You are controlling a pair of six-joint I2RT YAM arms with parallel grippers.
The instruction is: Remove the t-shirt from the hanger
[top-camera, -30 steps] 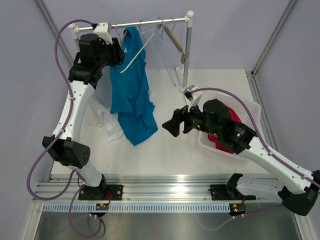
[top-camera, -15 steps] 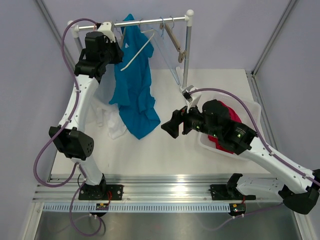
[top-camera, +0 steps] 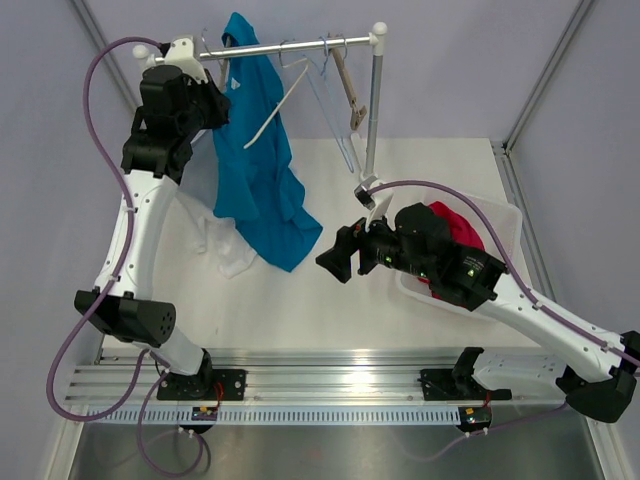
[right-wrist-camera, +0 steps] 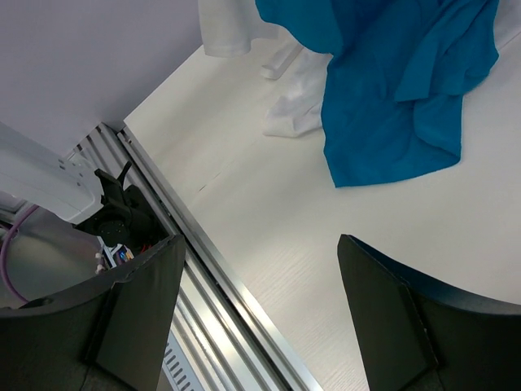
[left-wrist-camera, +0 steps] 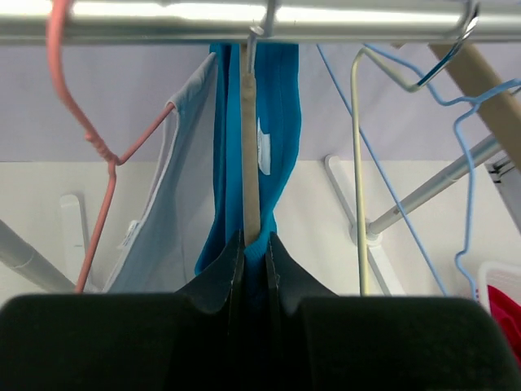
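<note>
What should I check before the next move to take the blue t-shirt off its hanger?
1. The left pincer is shut on the blue t-shirt: ok.
2. The hanger is hooked on the rail: ok.
3. The t-shirt is off the hanger: not ok, it drapes over it.
4. The left pincer is clear of the hanger: cannot tell.
5. The right pincer is open and empty: ok.

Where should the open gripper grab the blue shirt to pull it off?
Probably the shirt at its loose bottom hem. The right gripper is open beside it, so come in low from the right. The top is draped over the hanger, which the left gripper pinches.
</note>
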